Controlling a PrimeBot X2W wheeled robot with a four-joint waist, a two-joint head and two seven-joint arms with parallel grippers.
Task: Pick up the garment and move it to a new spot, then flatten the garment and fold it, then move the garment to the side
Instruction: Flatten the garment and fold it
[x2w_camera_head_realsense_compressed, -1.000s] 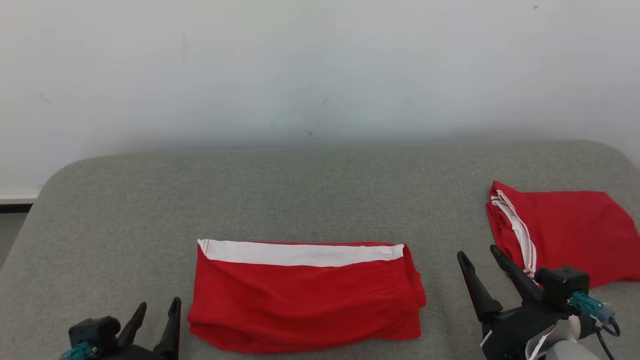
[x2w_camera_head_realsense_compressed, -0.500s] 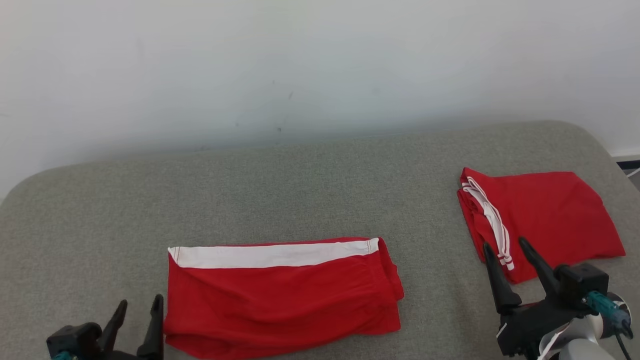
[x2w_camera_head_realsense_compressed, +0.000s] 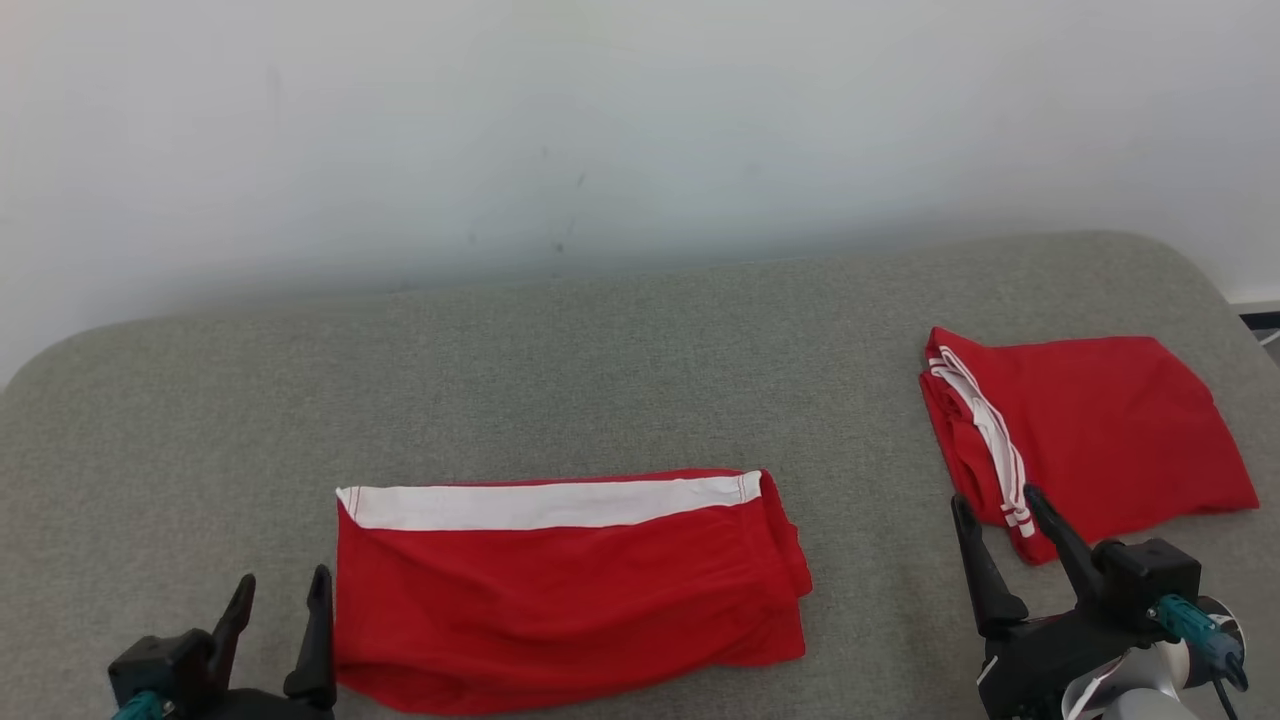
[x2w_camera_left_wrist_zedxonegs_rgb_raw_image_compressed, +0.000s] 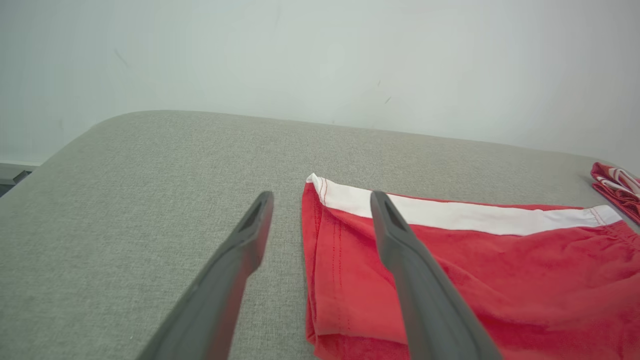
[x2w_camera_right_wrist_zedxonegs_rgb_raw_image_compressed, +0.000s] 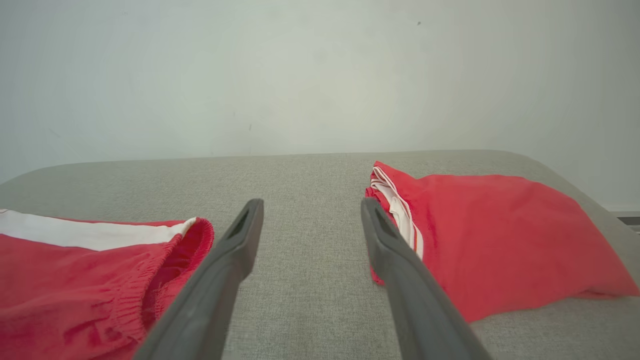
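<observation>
The garment (x2w_camera_head_realsense_compressed: 570, 590), red shorts with a white band along the far edge, lies folded flat near the front middle of the grey padded table (x2w_camera_head_realsense_compressed: 600, 380). My left gripper (x2w_camera_head_realsense_compressed: 283, 582) stands open just left of its left edge, with nothing in it. In the left wrist view the garment's (x2w_camera_left_wrist_zedxonegs_rgb_raw_image_compressed: 475, 270) left edge shows between the fingers, its far-left corner ahead between the tips. My right gripper (x2w_camera_head_realsense_compressed: 997, 500) is open and empty, to the right of the garment. The right wrist view shows this gripper (x2w_camera_right_wrist_zedxonegs_rgb_raw_image_compressed: 312, 204) over bare table, with the garment (x2w_camera_right_wrist_zedxonegs_rgb_raw_image_compressed: 75, 270) at its left.
A second red garment (x2w_camera_head_realsense_compressed: 1090, 430) with thin white stripes lies folded at the table's right side, its near-left corner beside my right fingers; it also shows in the right wrist view (x2w_camera_right_wrist_zedxonegs_rgb_raw_image_compressed: 490, 230). A pale wall rises behind the table. The table's rounded corners lie far left and far right.
The camera has swung right, so the whole picture slid left. My right gripper now stands closer to the side garment's near-left corner. Both grippers stayed open.
</observation>
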